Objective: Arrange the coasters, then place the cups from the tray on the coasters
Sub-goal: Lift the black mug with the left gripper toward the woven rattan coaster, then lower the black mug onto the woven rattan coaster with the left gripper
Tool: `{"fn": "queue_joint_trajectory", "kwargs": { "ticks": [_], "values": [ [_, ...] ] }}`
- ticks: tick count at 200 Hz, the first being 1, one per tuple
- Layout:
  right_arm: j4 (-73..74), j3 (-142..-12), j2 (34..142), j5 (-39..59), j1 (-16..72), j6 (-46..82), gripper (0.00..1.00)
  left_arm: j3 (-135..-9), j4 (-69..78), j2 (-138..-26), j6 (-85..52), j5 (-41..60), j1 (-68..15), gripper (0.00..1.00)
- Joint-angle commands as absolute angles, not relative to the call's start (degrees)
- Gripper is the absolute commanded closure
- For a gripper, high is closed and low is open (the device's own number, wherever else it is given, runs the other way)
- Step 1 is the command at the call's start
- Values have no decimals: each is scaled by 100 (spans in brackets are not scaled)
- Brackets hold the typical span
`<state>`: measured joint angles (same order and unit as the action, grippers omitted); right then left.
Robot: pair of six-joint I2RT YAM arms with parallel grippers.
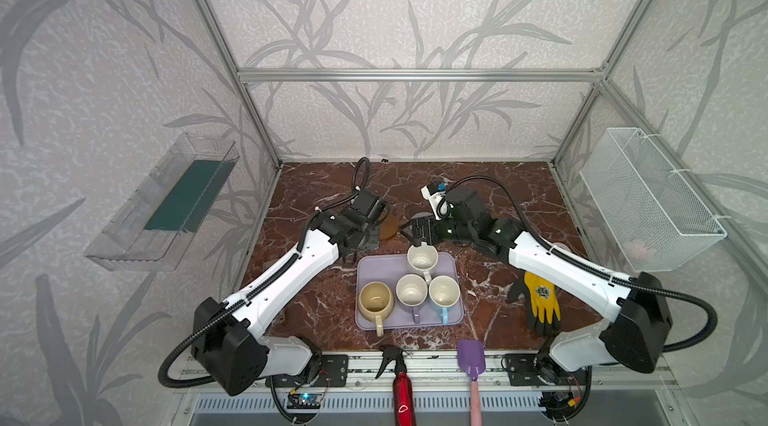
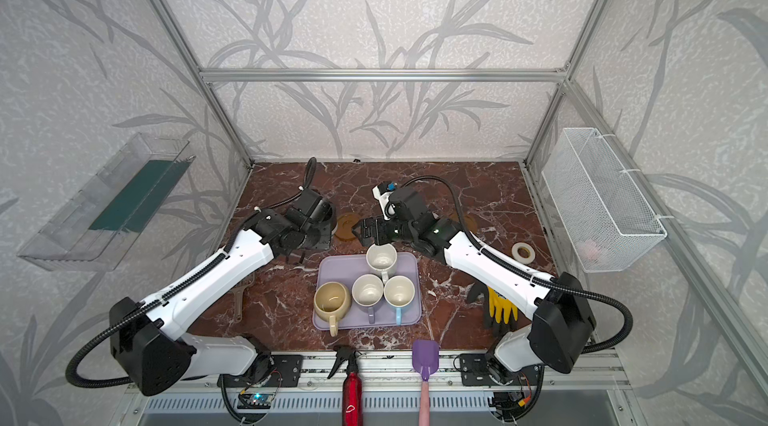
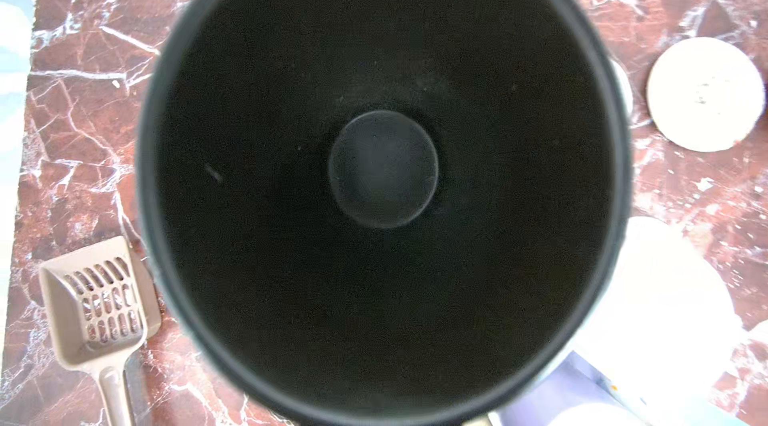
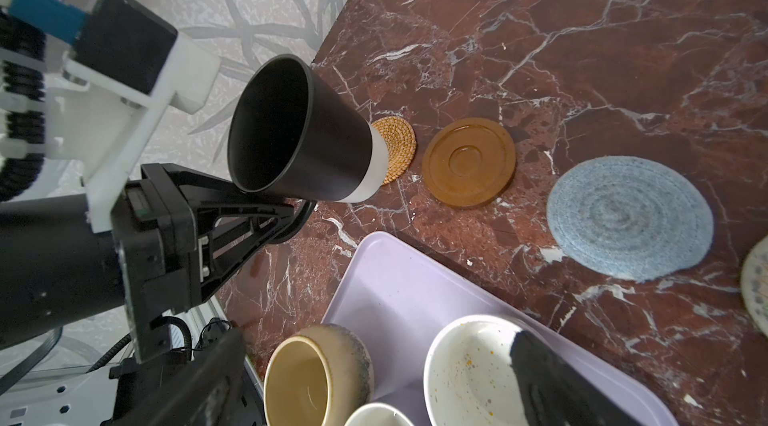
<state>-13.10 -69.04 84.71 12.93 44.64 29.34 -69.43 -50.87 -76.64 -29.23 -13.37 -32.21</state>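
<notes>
Trouble is most likely at the tall black mug with the white band at its foot (image 4: 299,128). Your left gripper (image 4: 286,211) is clenched on it by the handle and holds it over the small round golden rattan coaster (image 4: 397,149). Whether the foot already touches the coaster, I cannot tell from the wrist view. If you let go while it is above or off centre, it may drop, or stand half off the disc and rock toward the glossy amber-brown round coaster (image 4: 469,162) just beside.

Your right gripper (image 1: 415,234) hangs released above the speckled white mug (image 4: 469,370) at the far end of the flat pale lavender tray (image 4: 399,291). A careless descent can push this mug into the lavender mug (image 1: 411,291) near it, and the two wrists are close enough to collide.
</notes>
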Motion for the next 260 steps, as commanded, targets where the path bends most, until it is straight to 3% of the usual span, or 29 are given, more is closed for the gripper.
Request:
{"fn": "queue_joint_trajectory", "kwargs": {
  "ticks": [1,96,166,260],
  "values": [
    [-1205,-7243,8729,1118,4607,2851,1,-7000,-4659,-7529,-2716,-1492,-3123,100],
    [-1395,-8493,10151,1160,4929,2649,1,-6572,-4100,-7673,-2391,-768,-1951,100],
    [-1650,-9163,10860,1430,5000,2598,1,-6320,-3770,-8126,-2345,-946,-1734,100],
    [-1545,-9077,11045,1530,4984,2626,1,-6455,-3580,-8817,-2444,-899,-1521,100]
  ]
}}
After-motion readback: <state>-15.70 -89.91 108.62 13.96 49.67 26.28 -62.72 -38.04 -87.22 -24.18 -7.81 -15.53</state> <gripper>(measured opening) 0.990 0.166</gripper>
